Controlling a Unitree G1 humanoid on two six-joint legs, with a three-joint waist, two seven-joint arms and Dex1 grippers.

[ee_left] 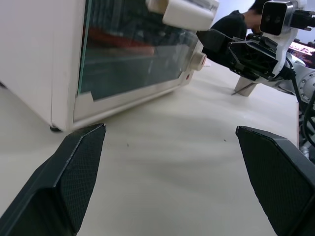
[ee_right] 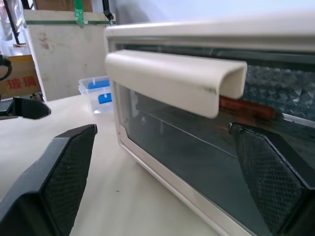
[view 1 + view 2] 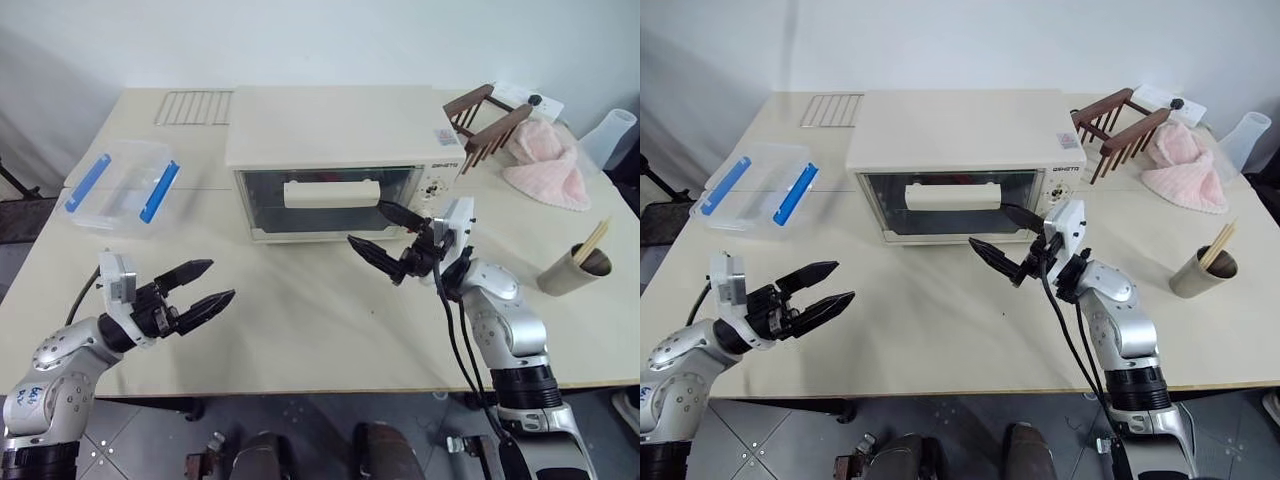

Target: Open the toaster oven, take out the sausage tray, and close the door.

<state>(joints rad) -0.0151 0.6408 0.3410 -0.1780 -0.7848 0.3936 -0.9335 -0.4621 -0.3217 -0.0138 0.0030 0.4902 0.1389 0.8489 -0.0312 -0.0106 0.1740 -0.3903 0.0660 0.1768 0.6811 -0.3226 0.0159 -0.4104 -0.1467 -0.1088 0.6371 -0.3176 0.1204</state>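
Note:
The cream-white toaster oven (image 3: 330,125) stands at the back middle of the table. Its glass door (image 3: 325,200) is shut, and the long bar handle (image 3: 331,193) sits across the door's upper middle. Through the glass, a red sausage (image 2: 246,109) shows inside; the sausage tray itself I cannot make out. My right gripper (image 3: 385,232) is open, a short way in front of the door's right end, touching nothing. My left gripper (image 3: 202,288) is open over the table's front left, well clear of the oven. Its fingertips (image 1: 81,162) frame bare table.
A clear plastic box with blue clips (image 3: 122,185) sits left of the oven, and a bare wire rack (image 3: 194,107) lies behind it. A wooden rack (image 3: 487,124), a pink cloth (image 3: 548,163) and a cup of sticks (image 3: 577,266) stand on the right side.

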